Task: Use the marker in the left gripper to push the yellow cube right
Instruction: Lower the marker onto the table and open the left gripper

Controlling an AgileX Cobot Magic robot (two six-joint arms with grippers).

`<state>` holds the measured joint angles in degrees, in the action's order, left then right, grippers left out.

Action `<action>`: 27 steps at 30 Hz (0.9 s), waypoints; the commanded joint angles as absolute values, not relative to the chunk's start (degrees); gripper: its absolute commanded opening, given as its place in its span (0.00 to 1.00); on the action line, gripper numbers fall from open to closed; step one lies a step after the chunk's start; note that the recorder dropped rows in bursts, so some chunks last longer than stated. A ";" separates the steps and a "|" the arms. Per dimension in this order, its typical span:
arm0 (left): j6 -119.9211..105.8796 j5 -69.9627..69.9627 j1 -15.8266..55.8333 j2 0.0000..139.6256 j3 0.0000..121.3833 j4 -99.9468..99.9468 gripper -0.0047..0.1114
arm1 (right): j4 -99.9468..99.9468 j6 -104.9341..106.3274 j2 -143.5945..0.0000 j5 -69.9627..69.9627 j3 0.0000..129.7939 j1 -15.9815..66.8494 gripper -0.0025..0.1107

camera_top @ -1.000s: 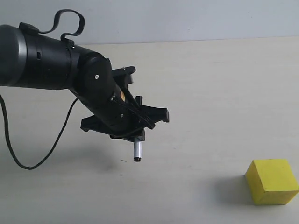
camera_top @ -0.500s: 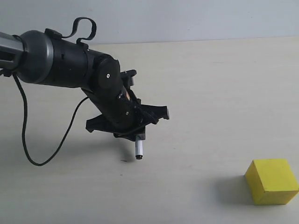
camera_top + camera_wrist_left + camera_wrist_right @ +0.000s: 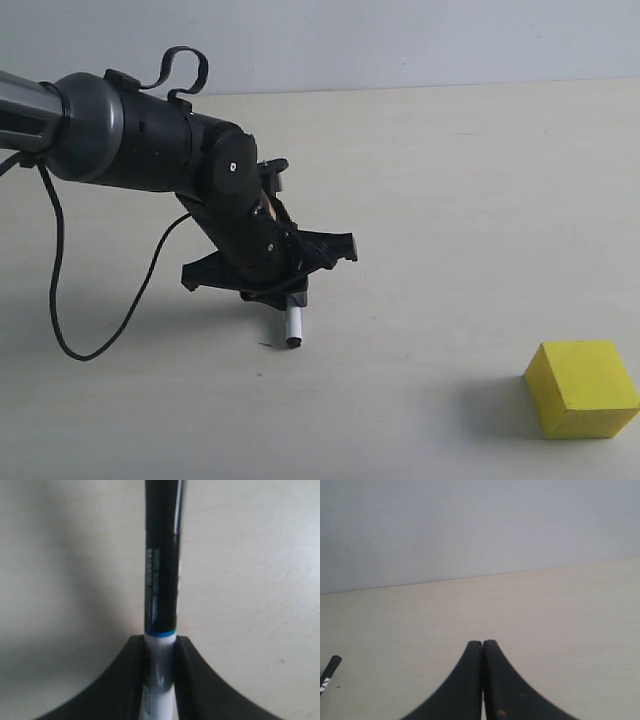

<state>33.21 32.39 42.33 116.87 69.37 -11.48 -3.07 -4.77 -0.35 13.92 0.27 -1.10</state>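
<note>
At the far left a thin black cable (image 3: 55,300) loops down from my thick black and grey left arm (image 3: 130,145) and hangs in a curve in front of the pale beige table (image 3: 450,200). The arm reaches in from that side, angled downward. At its end my black two-fingered left gripper (image 3: 290,300) is clamped on a slim marker (image 3: 294,326) with a white barrel. In the exterior view a short white length with a small dark end sticks out below the fingers and points down at the tabletop. The end hangs very close to the surface, but I cannot tell whether it touches. In the left wrist view my two black fingers (image 3: 192,680) pinch the white barrel from both sides. They sit just beside a thin blue ring, where the long black part of the marker begins and runs on past the fingertips.

Further right the table lies bare, with a plain grey wall (image 3: 400,40) behind it. The bright yellow cube (image 3: 583,388), smooth and matte, sits flat on the table near the right edge of the exterior view, well apart from the marker.

My black right gripper (image 3: 482,647) shows only in its own wrist view. Its two curved fingers are pressed together with nothing between them, hanging above the table.
</note>
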 commanded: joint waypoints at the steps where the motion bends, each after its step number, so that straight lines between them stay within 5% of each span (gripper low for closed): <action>1: 33.31 32.44 42.15 117.44 69.46 -11.61 0.21 | -2.85 -4.60 0.00 13.68 0.00 -1.28 0.02; 6: 33.21 31.28 42.15 117.44 69.46 -11.61 0.41 | -2.85 -4.60 0.00 13.68 0.00 -1.28 0.02; 17: 31.43 35.03 41.62 116.08 71.20 -11.26 0.41 | -2.85 -4.60 0.00 13.68 0.00 -1.28 0.02; 19: 30.61 44.48 40.39 113.73 74.71 -10.72 0.31 | -2.85 -4.60 0.00 13.68 0.00 -1.28 0.02; 21: 27.20 49.97 40.54 110.43 76.05 -9.01 0.04 | -2.85 -4.60 0.00 13.68 0.00 -1.28 0.02; 24: 25.25 42.81 43.89 102.05 70.11 -2.65 0.04 | -2.85 -4.60 0.00 13.68 0.00 -1.28 0.02; 27: 25.85 20.13 47.24 87.90 50.03 0.00 0.04 | -2.85 -4.60 0.00 13.68 0.00 -1.28 0.02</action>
